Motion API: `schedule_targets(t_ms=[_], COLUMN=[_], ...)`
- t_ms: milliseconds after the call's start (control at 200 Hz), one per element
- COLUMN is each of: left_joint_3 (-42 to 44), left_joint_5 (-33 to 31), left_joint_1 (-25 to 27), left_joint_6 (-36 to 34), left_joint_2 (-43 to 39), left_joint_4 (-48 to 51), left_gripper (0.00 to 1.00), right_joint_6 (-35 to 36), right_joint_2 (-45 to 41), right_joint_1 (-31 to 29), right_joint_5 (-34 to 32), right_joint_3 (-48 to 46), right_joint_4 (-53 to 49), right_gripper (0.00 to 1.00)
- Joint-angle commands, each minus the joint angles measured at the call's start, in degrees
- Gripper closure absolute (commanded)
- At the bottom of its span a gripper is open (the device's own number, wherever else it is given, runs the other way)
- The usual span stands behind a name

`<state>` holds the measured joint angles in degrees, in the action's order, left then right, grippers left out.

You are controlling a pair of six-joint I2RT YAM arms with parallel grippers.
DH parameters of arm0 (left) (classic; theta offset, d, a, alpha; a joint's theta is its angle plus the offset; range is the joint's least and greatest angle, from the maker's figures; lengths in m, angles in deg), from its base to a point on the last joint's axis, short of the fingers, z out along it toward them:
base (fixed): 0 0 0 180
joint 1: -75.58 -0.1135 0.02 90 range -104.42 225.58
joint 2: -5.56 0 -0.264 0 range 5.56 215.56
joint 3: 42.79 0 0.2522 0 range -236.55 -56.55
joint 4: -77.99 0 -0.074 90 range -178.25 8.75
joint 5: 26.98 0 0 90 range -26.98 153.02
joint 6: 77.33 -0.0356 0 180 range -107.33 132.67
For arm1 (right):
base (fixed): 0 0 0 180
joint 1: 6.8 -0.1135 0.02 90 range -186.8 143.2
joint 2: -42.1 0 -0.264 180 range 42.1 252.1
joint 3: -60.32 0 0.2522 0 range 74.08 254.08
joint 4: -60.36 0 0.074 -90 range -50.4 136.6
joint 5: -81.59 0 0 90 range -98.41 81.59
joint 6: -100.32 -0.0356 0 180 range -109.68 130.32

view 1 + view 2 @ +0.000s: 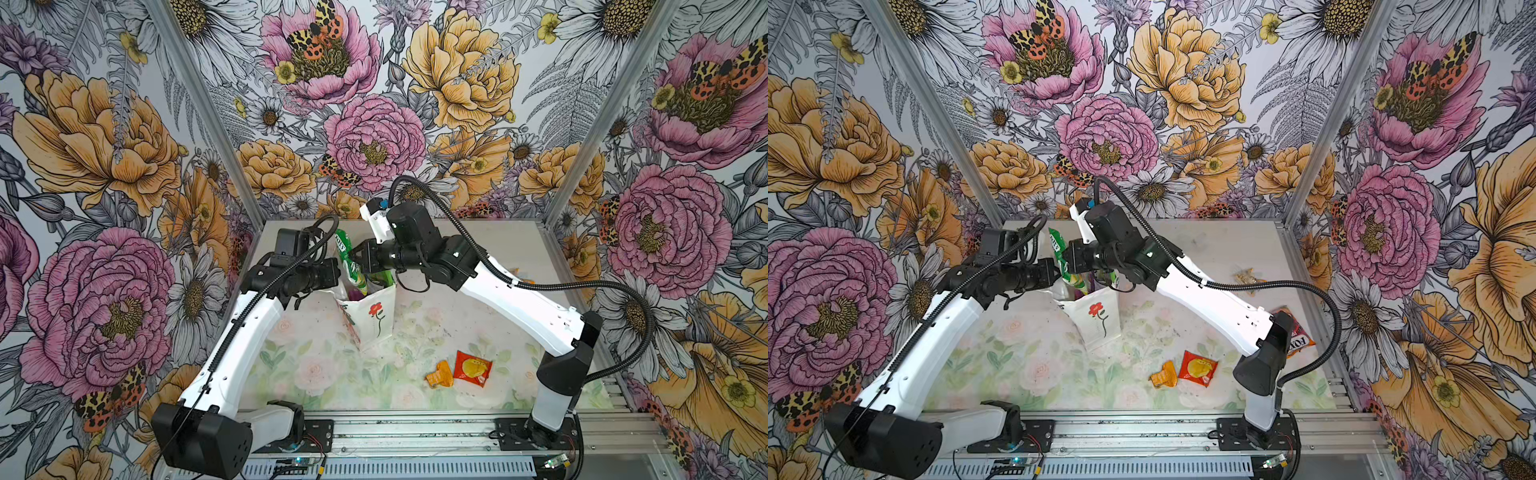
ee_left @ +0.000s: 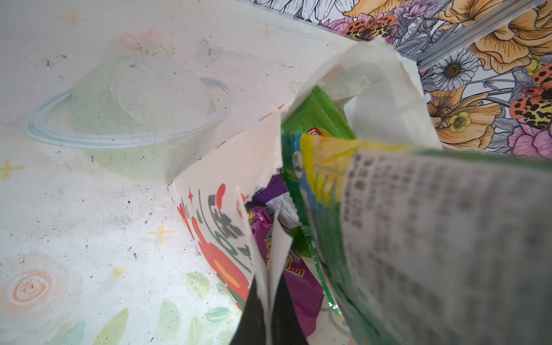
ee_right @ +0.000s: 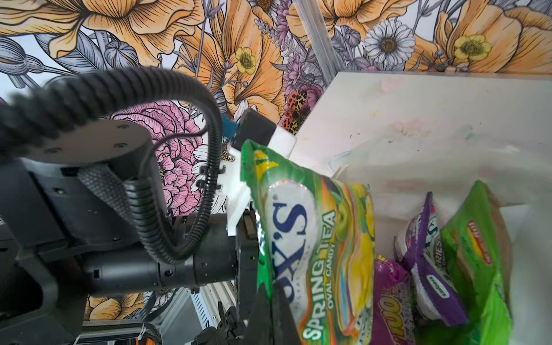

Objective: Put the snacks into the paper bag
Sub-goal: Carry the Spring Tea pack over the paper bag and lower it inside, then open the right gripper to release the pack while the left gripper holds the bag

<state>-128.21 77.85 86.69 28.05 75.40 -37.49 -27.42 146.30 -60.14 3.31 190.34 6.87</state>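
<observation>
The white paper bag (image 1: pixel 376 320) (image 1: pixel 1100 320) with the red flower stands mid-table, mouth open. My left gripper (image 2: pixel 270 298) is shut on a torn flap of its rim (image 2: pixel 280 248); in both top views it sits at the bag's left edge (image 1: pixel 338 274). My right gripper (image 3: pixel 273 301) is shut on the green-yellow FOX'S packet (image 3: pixel 322 239) (image 1: pixel 349 257), which hangs upright with its lower end inside the bag's mouth. Inside lie a magenta packet (image 3: pixel 391 298), a purple one (image 3: pixel 427 268) and a light-green one (image 3: pixel 478 254).
On the table's front right lie an orange packet (image 1: pixel 439 374) and a red-yellow packet (image 1: pixel 473 368). A dark red FOX'S packet (image 1: pixel 1298 332) lies partly under the right arm, and a clear packet (image 1: pixel 1246 276) at the right rear. Flowered walls enclose three sides.
</observation>
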Motion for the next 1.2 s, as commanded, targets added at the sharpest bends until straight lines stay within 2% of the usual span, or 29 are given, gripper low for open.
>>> schedule_targets(t_ms=[0,330,435,585,811,976,1071,1196], left_joint_3=[-0.07,0.04,0.05,0.12,0.11,0.11,0.09,0.11], left_joint_5=[-1.16,-1.45,-1.41,-1.39,-1.51,-1.45,-1.46,-1.49], left_joint_1=[-0.66,-0.66,-0.67,-0.62,-0.59,-0.54,-0.52,-0.48], left_joint_6=[-1.4,-1.36,-1.41,-1.4,-1.39,-1.33,-1.35,-1.4], left_joint_2=[-0.81,-1.09,-1.2,-1.13,-1.28,-1.11,-1.07,-1.19], left_joint_4=[-4.18,-4.23,-4.18,-4.23,-4.18,-4.09,-4.26,-4.26], left_gripper=[1.0,1.0,1.0,1.0,1.0,1.0,1.0,1.0], right_joint_6=[-1.25,-3.01,-3.53,-6.49,-6.35,-4.92,-4.02,-2.71], right_joint_2=[0.47,1.11,0.58,0.56,3.12,5.32,7.04,7.58], right_joint_1=[-0.54,-0.35,0.88,4.05,6.23,6.01,5.88,5.01], right_joint_5=[0.24,-2.5,-4.65,-3.84,-7.96,-9.79,-9.31,-11.72], right_joint_3=[-0.67,-5.04,-7.25,-9.98,-9.68,-6.17,-3.3,-0.54], right_joint_4=[2.64,2.64,2.59,2.26,-3.01,-6.28,-8.55,-11.64], right_gripper=[1.0,1.0,1.0,1.0,1.0,1.0,0.89,0.65])
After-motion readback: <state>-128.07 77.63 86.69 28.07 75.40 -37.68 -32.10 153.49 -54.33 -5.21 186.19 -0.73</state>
